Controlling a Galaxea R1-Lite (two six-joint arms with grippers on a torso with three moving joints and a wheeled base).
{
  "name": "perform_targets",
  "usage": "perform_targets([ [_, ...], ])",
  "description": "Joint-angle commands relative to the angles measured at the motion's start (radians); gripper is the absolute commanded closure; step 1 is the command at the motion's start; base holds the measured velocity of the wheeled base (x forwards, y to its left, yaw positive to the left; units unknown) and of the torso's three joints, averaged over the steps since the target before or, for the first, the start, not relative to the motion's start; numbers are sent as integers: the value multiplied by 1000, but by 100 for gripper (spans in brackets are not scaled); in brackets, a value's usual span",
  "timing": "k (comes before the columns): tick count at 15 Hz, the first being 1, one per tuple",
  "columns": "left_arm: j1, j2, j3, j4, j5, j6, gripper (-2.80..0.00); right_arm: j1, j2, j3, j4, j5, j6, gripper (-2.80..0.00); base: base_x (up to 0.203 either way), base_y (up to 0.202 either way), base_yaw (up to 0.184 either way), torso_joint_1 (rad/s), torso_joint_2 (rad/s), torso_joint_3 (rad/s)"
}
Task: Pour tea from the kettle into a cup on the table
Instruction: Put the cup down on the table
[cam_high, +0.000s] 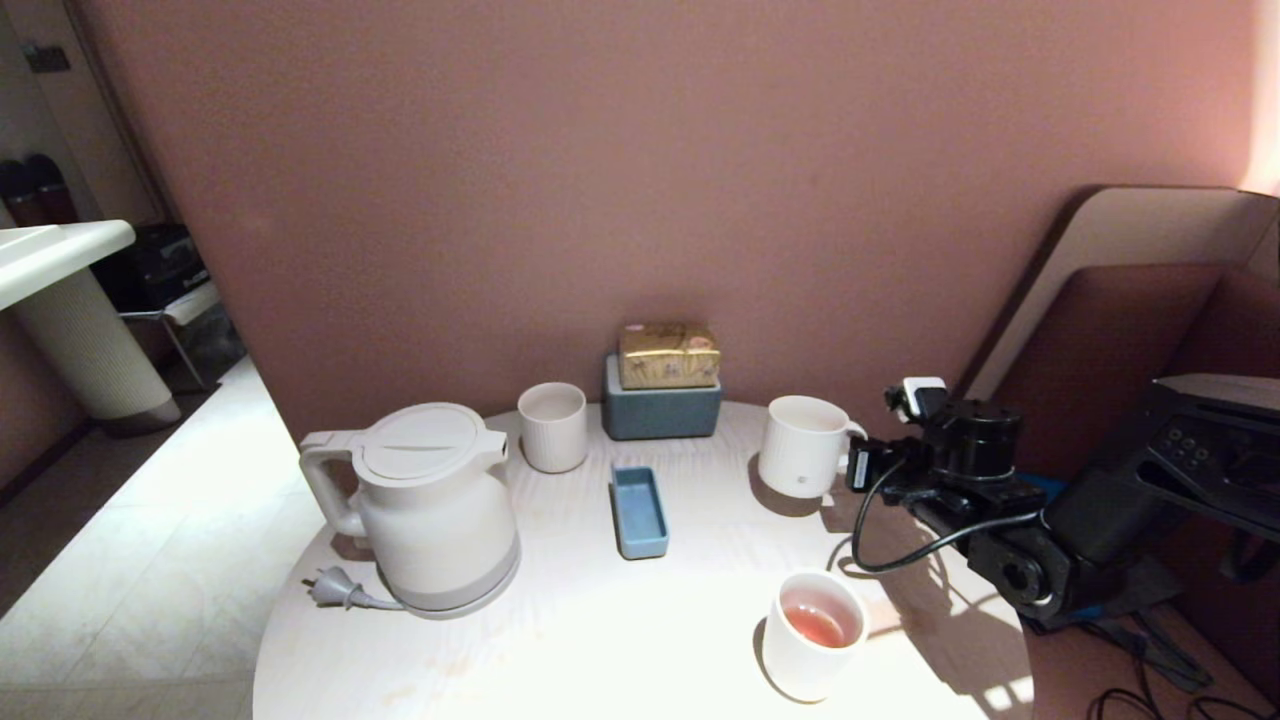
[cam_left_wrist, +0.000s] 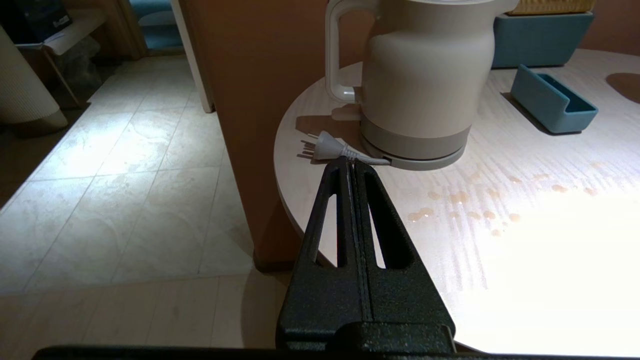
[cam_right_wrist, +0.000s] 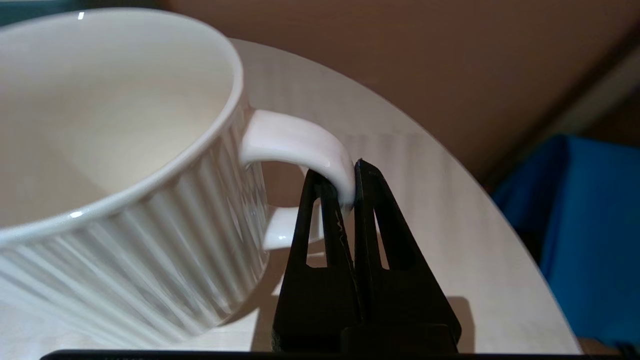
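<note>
**Mug pinched by its handle, kettle waiting across the table**

Nearest the robot, at the table's front right, stands a smooth white cup with a little reddish tea in it. At front left, the kettle's plug lies just off its grey base. The left gripper hangs off the table's edge short of that plug, its fingers pressed together on nothing.

Further in, the kettle sits on the left side, lid on, loop handle turned away from the cups. It is bulky and probably heavy if full; its smooth body offers no purchase, so the handle is the only sensible hold, and its weight would swing about that grip when tipped. A small blue tray lies at mid-table.

On the right, the ribbed mug stands upright and looks empty. The right gripper is clamped on the outer curve of its loop handle, one finger inside the loop and one outside. Glazed ceramic is hard, slick and brittle; a pinch on so thin a handle may let the mug twist or slip, so it wants slow, level carrying.

Behind these, a handleless ribbed cup stands near the wall, beside a blue-grey box with a gold packet on top.
</note>
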Motion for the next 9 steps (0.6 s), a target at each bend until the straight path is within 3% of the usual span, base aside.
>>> perform_targets([
  [1,0,2,0,0,0,0,0,-22,4,-14,-6,72,-16,0,0,0,0,0,0,0],
  [3,0,2,0,-1,0,0,0,-41,8,-23,-7,138,-80,0,0,0,0,0,0,0],
  [9,0,2,0,-1,0,0,0,-45,61,-79,-11,152,-115,0,0,0,0,0,0,0],
])
